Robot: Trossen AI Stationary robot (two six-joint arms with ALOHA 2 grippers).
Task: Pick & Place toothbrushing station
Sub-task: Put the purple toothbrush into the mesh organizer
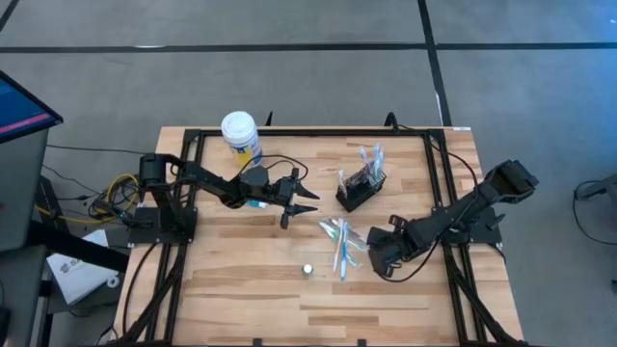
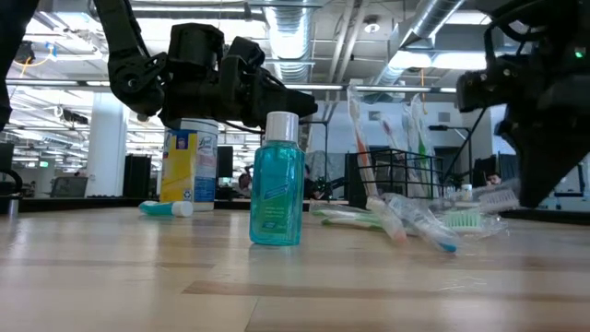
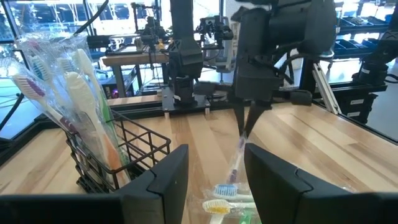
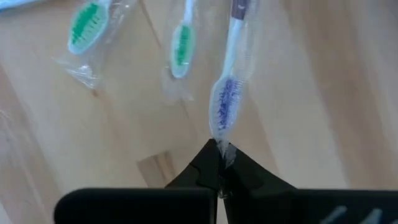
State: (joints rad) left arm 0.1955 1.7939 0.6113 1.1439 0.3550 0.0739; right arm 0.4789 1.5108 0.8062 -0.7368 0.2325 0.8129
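The black wire-mesh holder stands on the table's far middle with several wrapped toothbrushes upright in it, and it also shows in the left wrist view. Several loose wrapped toothbrushes lie on the wood beside it. A small teal tube lies under my left arm. My left gripper is open and empty, left of the holder. My right gripper is shut on a wrapped blue-bristled toothbrush at the loose pile. My right gripper pinches the clear wrapper's end just past the toothbrush's bristle head, between its two fingertips. The fingers point down from above. The toothbrush hangs below them, slanting down toward the pile; I cannot tell whether its lower end touches the table.
A white-lidded yellow-and-blue jar stands at the far left. A teal mouthwash bottle with a white cap stands upright near the table's middle front. Black frame rails run along the table's sides.
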